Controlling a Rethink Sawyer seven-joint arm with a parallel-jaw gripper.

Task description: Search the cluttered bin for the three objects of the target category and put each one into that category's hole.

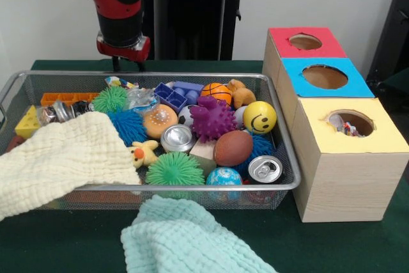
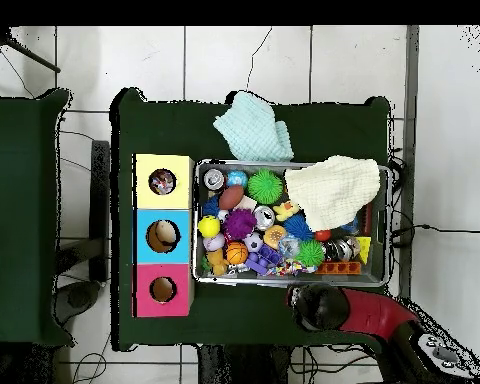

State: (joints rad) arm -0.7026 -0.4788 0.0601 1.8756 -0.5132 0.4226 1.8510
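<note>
A wire mesh bin (image 1: 192, 188) holds a heap of toys: two silver cans (image 1: 177, 137) (image 1: 264, 169), a yellow smiley ball (image 1: 259, 116), a basketball (image 1: 219, 91), a brown football (image 1: 232, 148), and purple (image 1: 213, 118) and green (image 1: 174, 169) spiky balls. To its right stands a wooden box with a red hole (image 1: 305, 41), a blue hole (image 1: 324, 77) and a yellow hole (image 1: 350, 123). Something small lies inside the yellow hole. My gripper (image 1: 128, 64) hangs open and empty just behind the bin's far rim, toward its left end. From overhead, the gripper (image 2: 319, 303) sits below the bin (image 2: 196, 230).
A cream cloth (image 1: 57, 158) drapes over the bin's left part and covers what lies under it. A mint cloth (image 1: 185, 241) lies on the green table in front of the bin. A cheese wedge (image 1: 27, 123) and an orange block (image 1: 64, 98) sit at the bin's left.
</note>
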